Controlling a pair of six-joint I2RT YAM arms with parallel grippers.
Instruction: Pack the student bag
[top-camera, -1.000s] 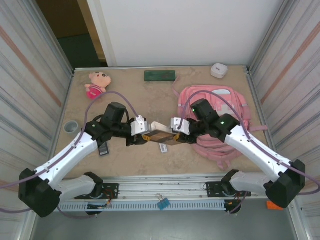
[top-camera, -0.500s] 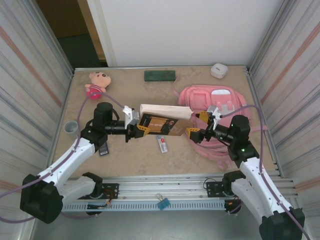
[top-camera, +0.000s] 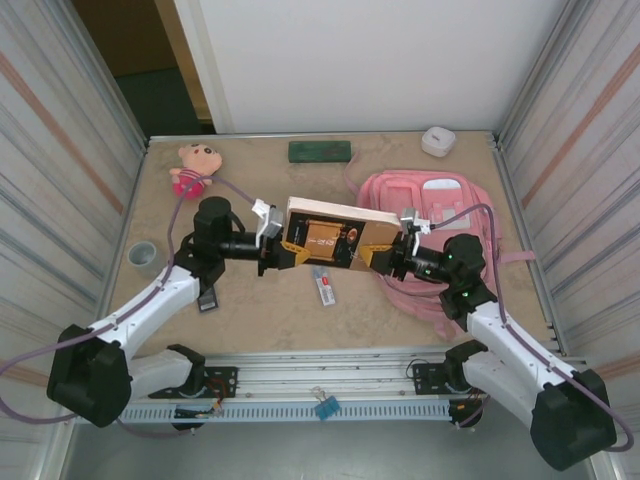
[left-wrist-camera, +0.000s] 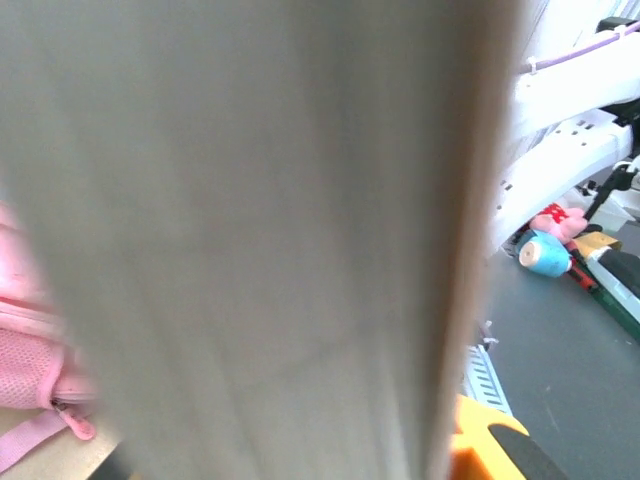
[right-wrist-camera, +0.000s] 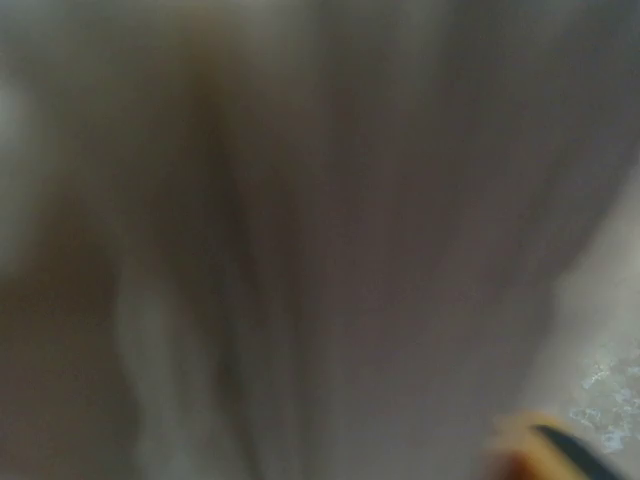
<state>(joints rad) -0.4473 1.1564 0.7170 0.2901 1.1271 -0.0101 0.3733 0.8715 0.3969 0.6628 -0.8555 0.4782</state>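
Book (top-camera: 335, 232) held off table (top-camera: 290, 310), left gripper (top-camera: 272, 247) pinching its left edge, right gripper (top-camera: 385, 258) its right (wrist views blurred); student bag (top-camera: 430, 205) lies flat, far right.

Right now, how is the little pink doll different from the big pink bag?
The doll is tiny; the student bag is the biggest thing there. The doll sits near the far left corner; the bag lies on the right. The bag has straps and pockets; the doll has none. Both are pink.
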